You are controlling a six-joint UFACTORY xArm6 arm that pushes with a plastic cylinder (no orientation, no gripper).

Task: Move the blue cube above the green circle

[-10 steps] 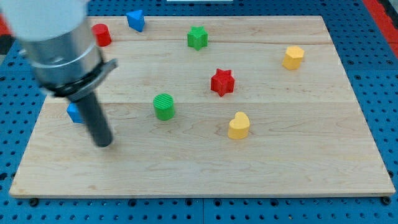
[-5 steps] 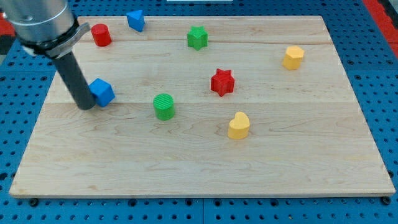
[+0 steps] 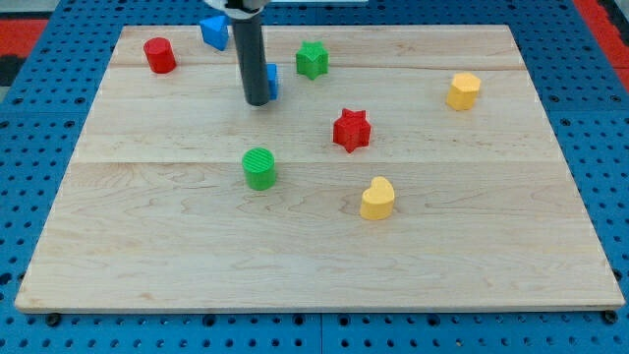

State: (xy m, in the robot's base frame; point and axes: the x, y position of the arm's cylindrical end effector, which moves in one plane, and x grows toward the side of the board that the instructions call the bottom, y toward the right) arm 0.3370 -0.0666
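The blue cube (image 3: 270,81) sits on the wooden board, mostly hidden behind my rod, straight above the green circle (image 3: 259,168) in the view. My tip (image 3: 257,100) rests on the board, touching the cube's left lower side. The green circle is a ribbed cylinder near the board's middle, well below the tip.
A blue triangular block (image 3: 213,31) and a red cylinder (image 3: 159,54) lie at the top left. A green star (image 3: 313,59) is right of the cube, a red star (image 3: 351,130) in the middle, a yellow hexagon (image 3: 464,90) at right, a yellow heart (image 3: 376,199) lower down.
My tip has swept from the board's left side up and to the right, pushing the blue cube from the left to a spot above the green circle. The other blocks stayed put.
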